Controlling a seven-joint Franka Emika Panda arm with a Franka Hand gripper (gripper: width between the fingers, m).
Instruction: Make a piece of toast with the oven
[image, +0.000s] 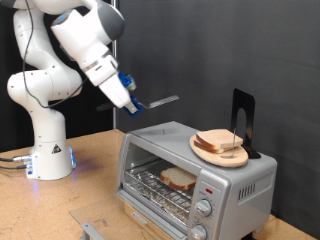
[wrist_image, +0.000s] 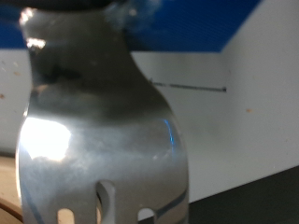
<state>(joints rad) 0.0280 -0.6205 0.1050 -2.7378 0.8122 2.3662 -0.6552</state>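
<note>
Black curtain backs the scene, and a wooden bench (image: 90, 175) carries everything. Taking the boxy silver-grey toaster oven (image: 195, 172) as the landmark: up and to the exterior view's left of it hangs the white arm's end effector (image: 128, 100), clamped on the handle of a shiny slotted metal spatula (image: 160, 101) whose blade juts out level above the oven's roof, clear of it. The wrist view is filled by that blade (wrist_image: 103, 140); the blue fingers show at its top edge.

Inside the oven, on the wire rack behind the open front, lies one pale tan slice of bread with a brown crust (image: 178, 179). On the oven's roof, toward the exterior view's right, sits a round wooden plate (image: 220, 150) with more sliced bread (image: 217, 140) on it, and a black upright stand (image: 243, 118) is just behind.

Judging from this, the spatula work wants a flat, level blade, a low approach along the rack wires, and a firm grip so the handle does not twist.
</note>
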